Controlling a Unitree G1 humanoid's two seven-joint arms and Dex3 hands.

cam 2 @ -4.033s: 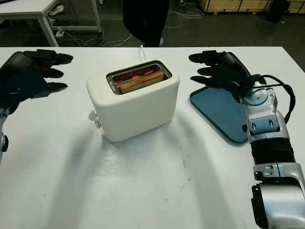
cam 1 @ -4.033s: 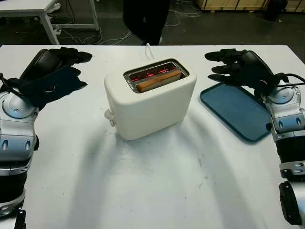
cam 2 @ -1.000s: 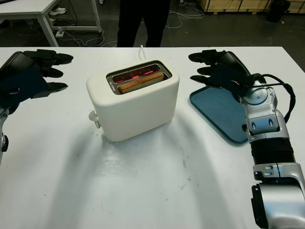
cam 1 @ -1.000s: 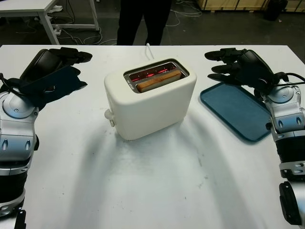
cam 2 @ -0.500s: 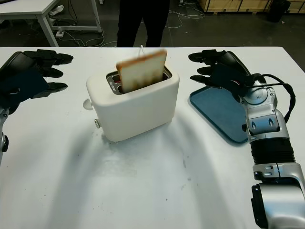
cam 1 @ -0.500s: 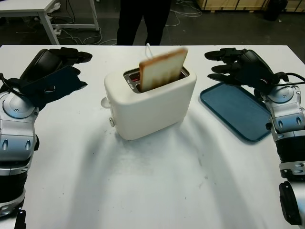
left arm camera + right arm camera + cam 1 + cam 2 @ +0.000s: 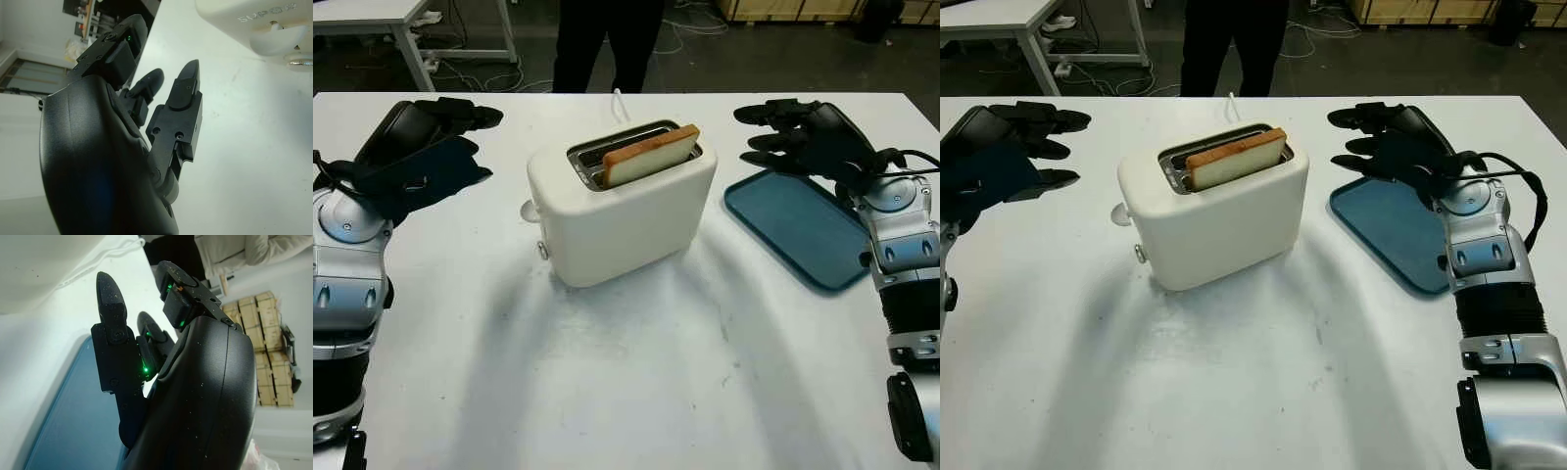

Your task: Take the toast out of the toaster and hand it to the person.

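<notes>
Left eye view: toast [image 7: 649, 155] upright in toaster [image 7: 622, 201], midway between empty, uncurled left hand [image 7: 426, 147] and right hand [image 7: 803, 137].

Embossed lettering on the toaster [image 7: 254, 19] side is there, upside down and not clearly readable.

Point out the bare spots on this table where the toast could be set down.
The white table is bare in front of the toaster, between both arms. The blue tray right of the toaster is bare too, though the open right hand hovers over its far corner. Tighter: the strip between the toaster and open left hand.
</notes>
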